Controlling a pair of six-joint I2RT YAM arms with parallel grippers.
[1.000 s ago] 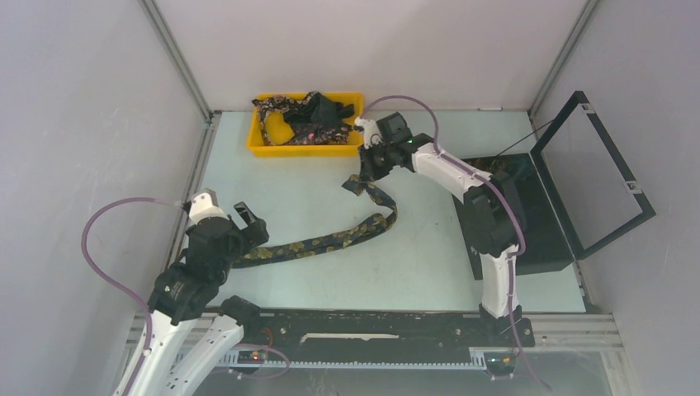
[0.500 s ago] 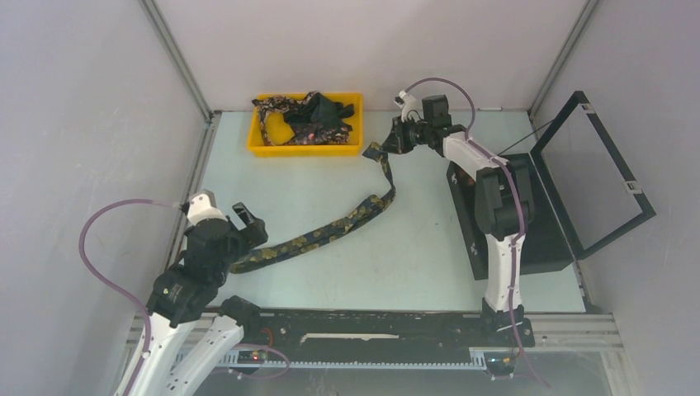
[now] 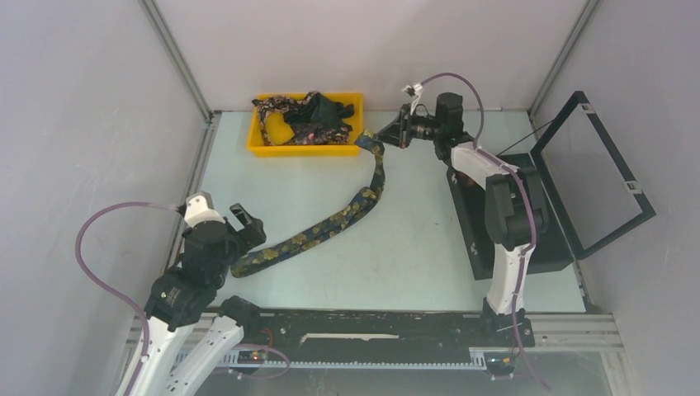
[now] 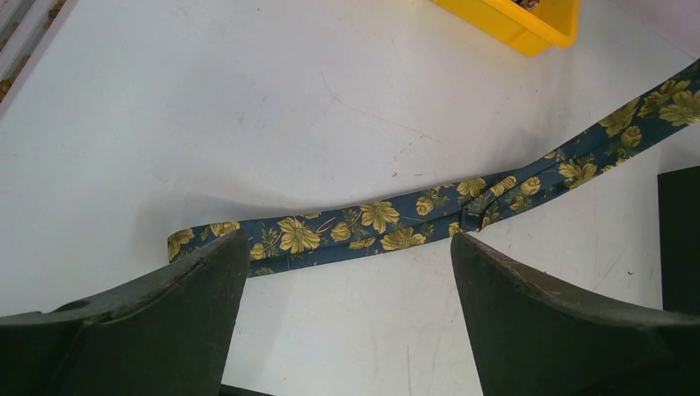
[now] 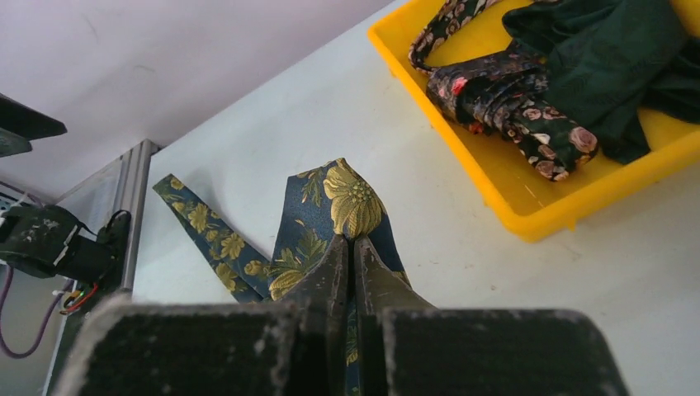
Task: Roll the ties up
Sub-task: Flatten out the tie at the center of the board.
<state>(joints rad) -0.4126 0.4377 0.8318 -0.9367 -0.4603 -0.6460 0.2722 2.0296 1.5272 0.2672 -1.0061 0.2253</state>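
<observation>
A long navy tie (image 3: 330, 224) with yellow flowers stretches across the table from near my left gripper up to my right gripper. My right gripper (image 3: 388, 134) is shut on the tie's wide pointed end (image 5: 351, 202), lifted beside the yellow tray. The narrow end (image 4: 206, 239) lies flat on the table just beyond my left gripper (image 4: 347, 272), which stands open with the tie in view between its fingers. In the top view the left gripper (image 3: 246, 223) is at the tie's near-left end. More ties (image 3: 307, 118) lie bunched in the tray.
The yellow tray (image 3: 257, 144) stands at the back of the table, left of the right gripper. A black hinged box (image 3: 545, 214) with its lid raised sits at the right. Grey walls close in on both sides.
My right gripper has carried the tie's wide end back and to the right, pulling the tie out of its S-curve into a straighter line. The left arm has barely moved.
</observation>
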